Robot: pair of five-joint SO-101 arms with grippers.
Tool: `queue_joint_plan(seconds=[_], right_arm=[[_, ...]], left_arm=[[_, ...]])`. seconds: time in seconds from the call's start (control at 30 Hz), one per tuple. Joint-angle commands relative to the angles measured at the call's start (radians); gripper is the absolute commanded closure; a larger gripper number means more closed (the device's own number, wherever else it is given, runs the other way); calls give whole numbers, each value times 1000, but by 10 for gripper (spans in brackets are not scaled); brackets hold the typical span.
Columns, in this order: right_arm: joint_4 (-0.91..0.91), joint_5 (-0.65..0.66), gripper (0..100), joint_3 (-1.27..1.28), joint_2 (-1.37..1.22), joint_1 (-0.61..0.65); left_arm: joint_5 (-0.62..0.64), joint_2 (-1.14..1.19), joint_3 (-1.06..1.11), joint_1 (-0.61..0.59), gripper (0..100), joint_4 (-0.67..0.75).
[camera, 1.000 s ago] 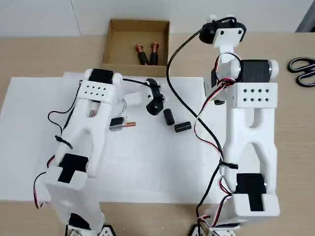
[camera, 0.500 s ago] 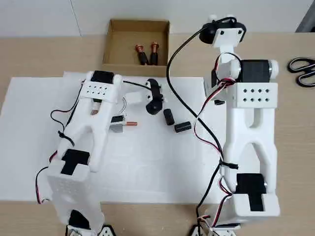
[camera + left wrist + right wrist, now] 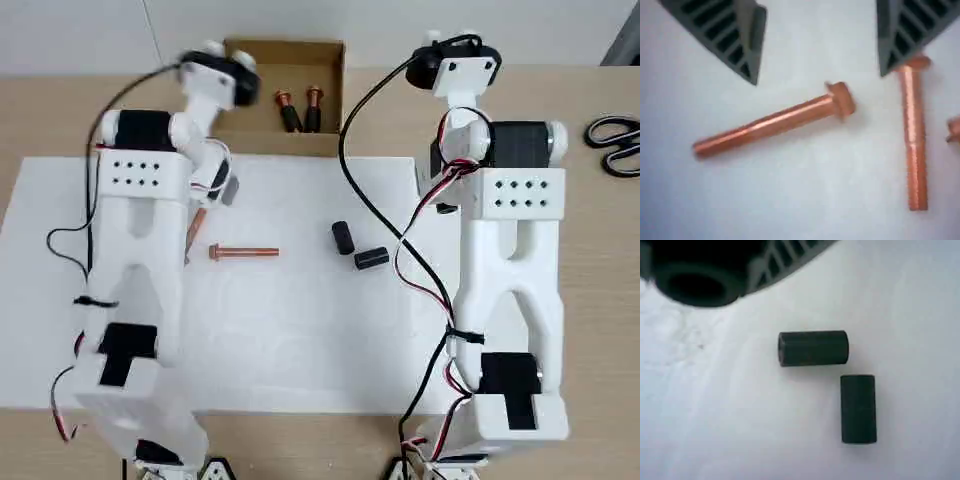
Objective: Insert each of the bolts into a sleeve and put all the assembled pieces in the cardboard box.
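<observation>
Light wooden tabletop is covered w/ a white paper sheet, on which the loose parts are laid. Two black cylindrical sleeves are seen betw. the arms, one near the other but apart, approx. at right angles. A copper-coloured metal bolt w/ a flanged head is laid flat on the sheet, close to the left gripper, whose jaws are spread wide w/ nothing held. A second copper bolt is found just beside it, its head partly hidden by one jaw tip. What looks like the head of a third bolt is glimpsed further off. In the brown cardboard box, at the far side of the table, two bolt-and-sleeve assemblies are already placed, so the task is judged partly done. The right gripper is held near the sleeves; whether it is released or clenched cannot be told.

Handling, as judged: the bolts are taken to be stiff, light and smooth, so rolling on the paper and slipping in the grip are to be expected. A grip across the shank, nearer the head, is advised, w/ the headless end left free for insertion. The sleeves are prob. rigid, light and prone to roll; each is best taken across its round side, w/ the bore kept unobstructed. Neither part looks fragile, so a firm squeeze should be tolerated.
</observation>
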State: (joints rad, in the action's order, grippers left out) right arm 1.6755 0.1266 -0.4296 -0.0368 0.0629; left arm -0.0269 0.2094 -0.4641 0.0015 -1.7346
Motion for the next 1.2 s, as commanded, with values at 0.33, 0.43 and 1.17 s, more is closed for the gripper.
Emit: queue_joint_plan(seconds=[0.33,0.43,1.17], right_arm=[[-10,9,994,-5,65,-5],[-7,9,994,-5,65,-5],[-7,8,994,-5,65,-4]], left_arm=[[907,-126,226,69,851,49],[990,-46,228,58,852,107],[1421,354,222,31,850,167]])
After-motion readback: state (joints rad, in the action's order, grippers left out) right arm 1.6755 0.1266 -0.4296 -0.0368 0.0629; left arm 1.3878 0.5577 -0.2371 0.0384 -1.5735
